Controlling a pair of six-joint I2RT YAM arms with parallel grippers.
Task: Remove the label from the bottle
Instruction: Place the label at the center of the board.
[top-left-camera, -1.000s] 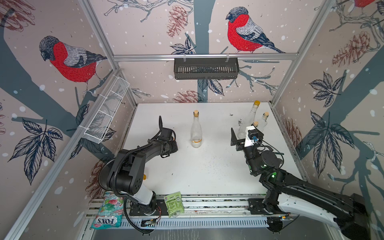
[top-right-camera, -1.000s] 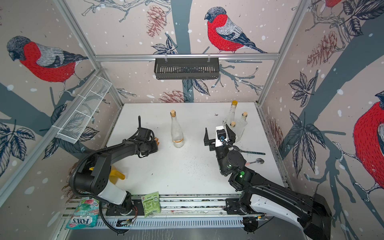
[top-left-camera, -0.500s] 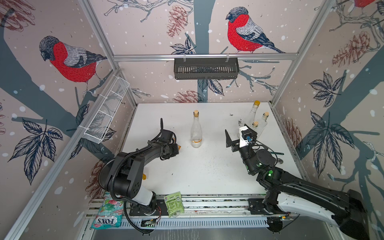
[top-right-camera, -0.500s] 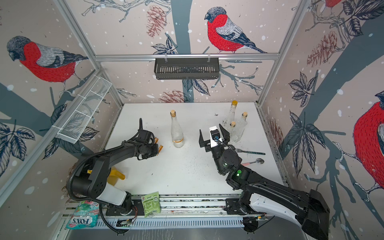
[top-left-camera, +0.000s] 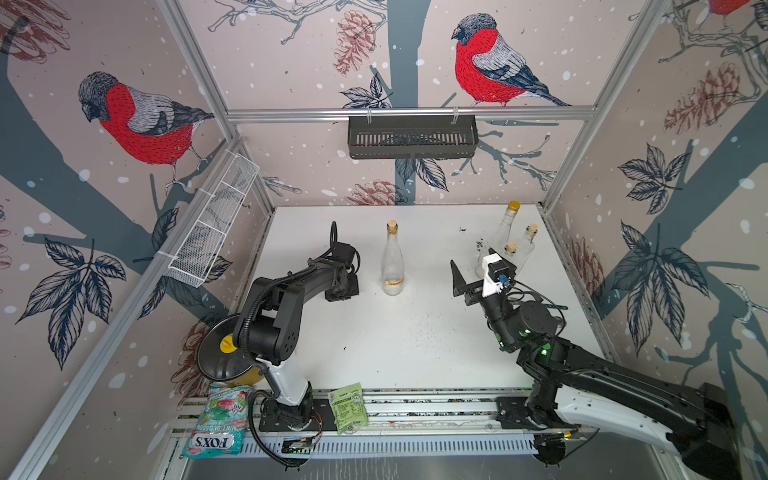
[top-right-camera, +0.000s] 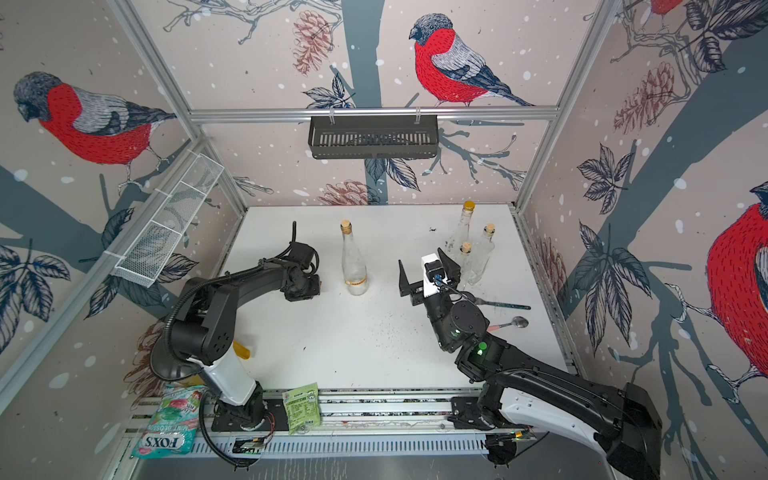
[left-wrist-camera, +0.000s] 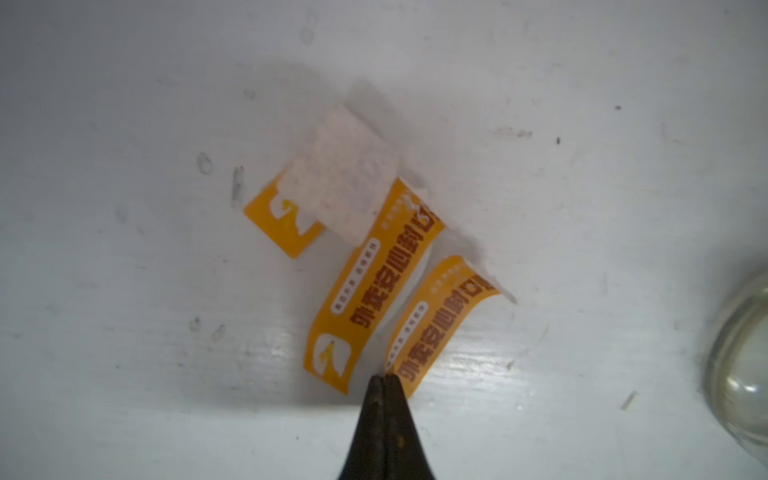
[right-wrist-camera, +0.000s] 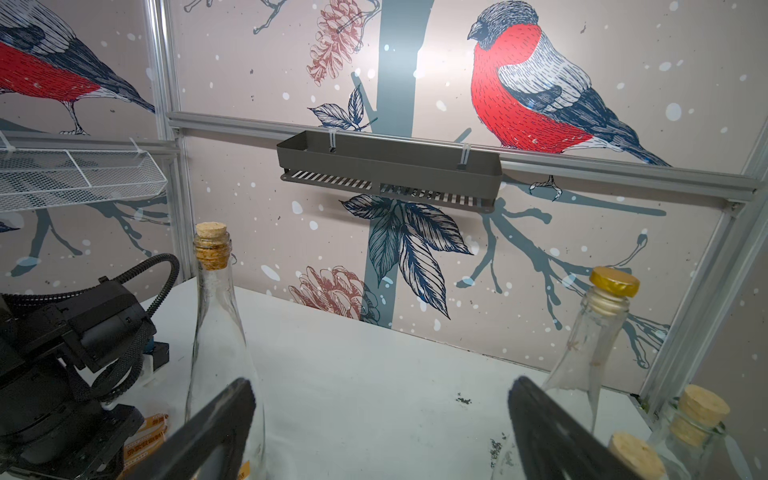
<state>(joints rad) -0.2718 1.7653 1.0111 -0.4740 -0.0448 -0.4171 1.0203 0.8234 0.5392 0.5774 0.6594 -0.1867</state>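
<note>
1. Hiding its fingertips in both top views, the left hand (top-left-camera: 343, 290) sits low beside the bottle (top-left-camera: 392, 262).
2. Left wrist: tips clenched at orange label strips (left-wrist-camera: 374, 282) lying on the surface (left-wrist-camera: 124, 124); pinching paper or not, unclear.
3. Right wrist: right hand (right-wrist-camera: 382, 386) released, empty; bottle's base hidden behind a finger.

Walls (top-left-camera: 291, 62) had pinkish wallpaper w/ red-breasted birds, pine cones, grey-blue branches, dark leaves, white flecks. Alu frame posts (top-left-camera: 195, 62) ran at the corners, and a horiz rail (top-left-camera: 291, 113) crossed upper centre. A black slotted shelf (top-left-camera: 411, 137) hung on it. White wire basket (top-left-camera: 212, 224) sat mid-left. White tabletop (top-left-camera: 374, 345) was scuffed w/ dark specks. Base tracks (top-left-camera: 436, 405) ran along the bottom. Light was even, shadows soft.
</note>
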